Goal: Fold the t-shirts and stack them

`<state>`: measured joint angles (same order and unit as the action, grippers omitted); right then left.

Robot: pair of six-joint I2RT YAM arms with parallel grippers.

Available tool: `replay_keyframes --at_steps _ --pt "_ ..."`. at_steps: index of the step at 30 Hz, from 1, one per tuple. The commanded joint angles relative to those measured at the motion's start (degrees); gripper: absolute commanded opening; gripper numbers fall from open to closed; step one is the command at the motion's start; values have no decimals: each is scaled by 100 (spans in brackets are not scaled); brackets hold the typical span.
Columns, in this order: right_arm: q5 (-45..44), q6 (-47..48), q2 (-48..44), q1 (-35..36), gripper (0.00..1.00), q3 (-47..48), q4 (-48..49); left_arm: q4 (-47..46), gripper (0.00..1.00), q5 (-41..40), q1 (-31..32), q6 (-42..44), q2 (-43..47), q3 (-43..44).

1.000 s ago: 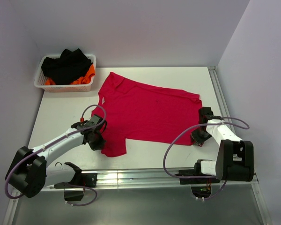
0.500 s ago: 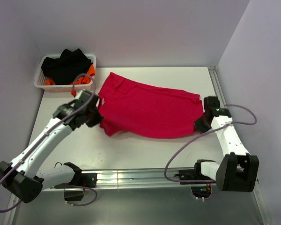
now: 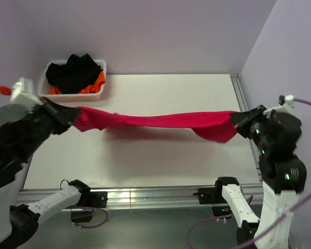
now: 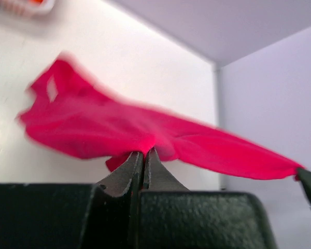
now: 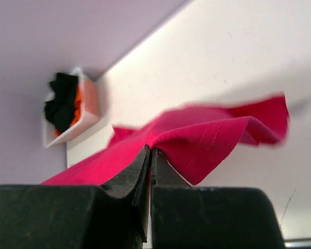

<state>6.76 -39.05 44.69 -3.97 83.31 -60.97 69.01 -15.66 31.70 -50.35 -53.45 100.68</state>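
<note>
The bright crimson red thin cloth t-shirt (image 3: 160,120) hangs stretched above the white bench (image 3: 145,161), spanning from just beside the white plastic mesh basket (image 3: 72,96) away to its right. The left gripper (image 4: 143,153) is clenched on the end nearest the basket, the right gripper (image 5: 150,151) on the far end

The left arm (image 3: 20,129) and right arm (image 3: 277,148) pair white link shells with bulky black joint housings. Lilac cables (image 3: 307,102) trail off, green lights (image 3: 287,177) glow on the right, and black, grainy gripper fingers (image 4: 122,175) taper thin.
</note>
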Motion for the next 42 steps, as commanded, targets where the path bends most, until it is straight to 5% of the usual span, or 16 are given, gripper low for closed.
replay_keyframes --at_steps 1,5,10,18,24,31,35,38,39,40,41,42 --pt "264 591 -608 141 0 483 -117 -133 0 335 11 613 291 1117" --pt "115 722 -847 142 0 993 41 -143 0 642 11 1184 -24 2811" --pt "-131 934 -462 256 0 2117 85 -580 0 986 -6 1238 -438 3528" --pt "-1361 1040 293 774 0 1735 287 -2084 0 565 -6 1492 -701 1842" --pt "-1871 794 699 784 0 558 823 -2550 0 -122 -67 1809 -1817 1586" --pt "-2522 777 1770 784 0 -639 1570 -3384 0 668 -1262 1493 -3056 341" --pt "-2810 653 3007 783 0 -720 1974 -3650 0 801 -1658 1265 -4825 520" --pt "-3197 548 4720 740 0 68 1862 -3624 1 1513 -1974 931 -6573 1749" --pt "-3286 504 5621 713 30 742 1791 -3553 6 1609 -2079 887 -7025 2179" --pt "-3322 399 6100 670 60 1192 1512 -3083 50 1627 -2115 782 -7508 3376" --pt "-3278 398 6574 565 99 1666 1353 -2756 70 1671 -2133 755 -8523 4162" --pt "-3182 407 7414 520 100 2707 1159 -2396 92 1689 -2159 676 -8959 4953"
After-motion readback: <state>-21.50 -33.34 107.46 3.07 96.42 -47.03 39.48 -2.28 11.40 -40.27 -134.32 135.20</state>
